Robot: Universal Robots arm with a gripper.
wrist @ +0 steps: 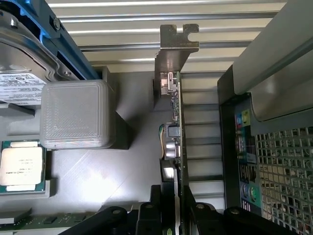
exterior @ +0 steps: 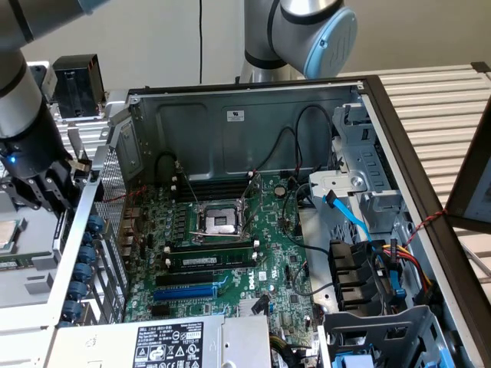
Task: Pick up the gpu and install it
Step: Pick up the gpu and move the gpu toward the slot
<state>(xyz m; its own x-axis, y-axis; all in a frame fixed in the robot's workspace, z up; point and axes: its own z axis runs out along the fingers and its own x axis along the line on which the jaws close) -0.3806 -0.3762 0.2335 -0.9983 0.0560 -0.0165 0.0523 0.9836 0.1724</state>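
Note:
The gpu [wrist: 176,122] stands on edge in a grey parts tray [wrist: 132,161], a thin green board with its metal bracket [wrist: 177,44] at the far end. My gripper [wrist: 177,198] straddles the near end of the card, and its black fingers [wrist: 146,211] press against both faces, shut on it. In the exterior view the gripper [exterior: 47,188] hangs at that view's left, outside the open computer case [exterior: 253,115], over the tray.
A grey printed block [wrist: 76,113], a CPU chip [wrist: 22,169] and a hard drive [wrist: 19,78] sit in the tray beside the card. The case's perforated wall [wrist: 283,171] is close on the other side. Inside lie the motherboard [exterior: 268,238], CPU socket [exterior: 221,221], memory stick [exterior: 207,261] and blue slot [exterior: 184,292].

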